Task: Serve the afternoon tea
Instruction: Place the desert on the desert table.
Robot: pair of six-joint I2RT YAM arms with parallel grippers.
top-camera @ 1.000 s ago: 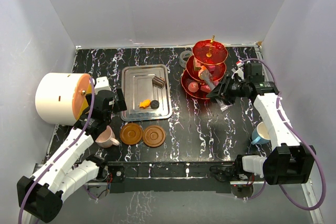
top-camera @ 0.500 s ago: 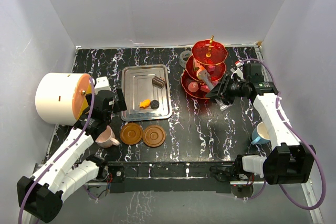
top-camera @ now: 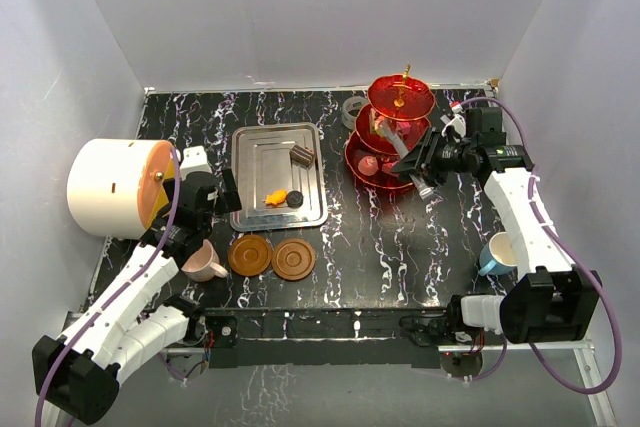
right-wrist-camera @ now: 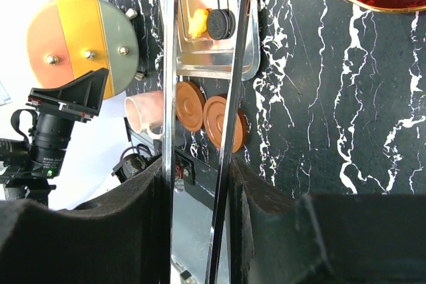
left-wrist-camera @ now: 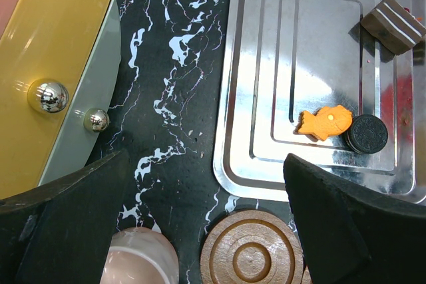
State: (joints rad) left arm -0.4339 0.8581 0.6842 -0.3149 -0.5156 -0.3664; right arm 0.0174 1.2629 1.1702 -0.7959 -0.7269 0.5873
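Note:
The red three-tier stand (top-camera: pixel 402 97) stands at the back right, with small sweets on its lower tiers. My right gripper (top-camera: pixel 434 159) is shut on metal tongs (top-camera: pixel 400 145) whose tips reach over the stand's middle tier; whether they hold a sweet I cannot tell. In the right wrist view the tongs (right-wrist-camera: pixel 226 98) run between my fingers. My left gripper (left-wrist-camera: pixel 206 227) hangs open above the pink cup (left-wrist-camera: pixel 136 257) and a brown saucer (left-wrist-camera: pixel 251 252). Both saucers (top-camera: pixel 250 254) (top-camera: pixel 294 260) lie side by side. The blue cup (top-camera: pixel 495 254) sits at the right edge.
A steel tray (top-camera: pixel 262 147) holds an orange fish-shaped sweet (left-wrist-camera: pixel 324 122), a black cookie (left-wrist-camera: pixel 367 134) and a brown striped chocolate (left-wrist-camera: pixel 393 24). The white drum with the orange face (top-camera: pixel 115 187) stands at the left. A small grey ring (top-camera: pixel 352 109) lies behind the stand.
My right gripper has risen and moved back with the tongs, but their tips have stayed over the middle tier. The left arm has stayed still.

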